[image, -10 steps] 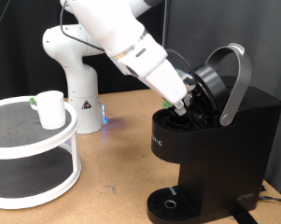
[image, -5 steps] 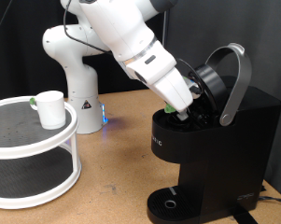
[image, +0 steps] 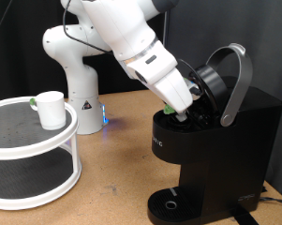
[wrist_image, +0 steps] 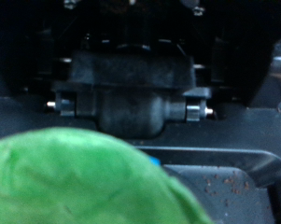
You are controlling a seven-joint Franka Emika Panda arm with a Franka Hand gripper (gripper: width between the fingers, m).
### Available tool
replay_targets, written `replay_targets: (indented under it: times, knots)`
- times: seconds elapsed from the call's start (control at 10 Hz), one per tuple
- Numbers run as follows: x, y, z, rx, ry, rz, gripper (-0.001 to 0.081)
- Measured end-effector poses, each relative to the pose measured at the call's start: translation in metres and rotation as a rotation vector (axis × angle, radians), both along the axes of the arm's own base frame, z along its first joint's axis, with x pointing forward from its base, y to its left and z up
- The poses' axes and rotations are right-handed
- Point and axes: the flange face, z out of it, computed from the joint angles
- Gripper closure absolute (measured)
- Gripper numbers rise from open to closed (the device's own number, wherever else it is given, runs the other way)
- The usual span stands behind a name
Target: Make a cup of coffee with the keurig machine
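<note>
The keurig machine [image: 225, 141] stands at the exterior view's right with its lid and grey handle [image: 236, 80] raised. My gripper [image: 181, 112] is down at the open pod chamber, shut on a small dark pod with a green top [image: 169, 110]. In the wrist view the green top [wrist_image: 84, 182] is blurred and fills the foreground, with the machine's dark inner parts [wrist_image: 131, 98] behind it. My fingers do not show there. The white cup [image: 51, 108] stands on the top of a round white stand [image: 33, 141] at the exterior view's left, far from the gripper.
A small green bit shows on the handle of the cup on the stand. The arm's white base [image: 75, 70] stands behind, by the wall. The machine's round drip tray [image: 169, 202] is bare. Bare wooden table lies between the stand and the machine.
The gripper with the pod has shifted a little lower and towards the exterior view's right at the chamber, then held still. The cup and the lid have not moved.
</note>
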Motion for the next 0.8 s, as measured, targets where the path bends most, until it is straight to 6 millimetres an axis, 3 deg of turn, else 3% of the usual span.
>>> replay_targets:
  times: [0.8]
  knots:
    - [0.0055, -0.0022, -0.0045, -0.042, 0.012, -0.030, 0.0335]
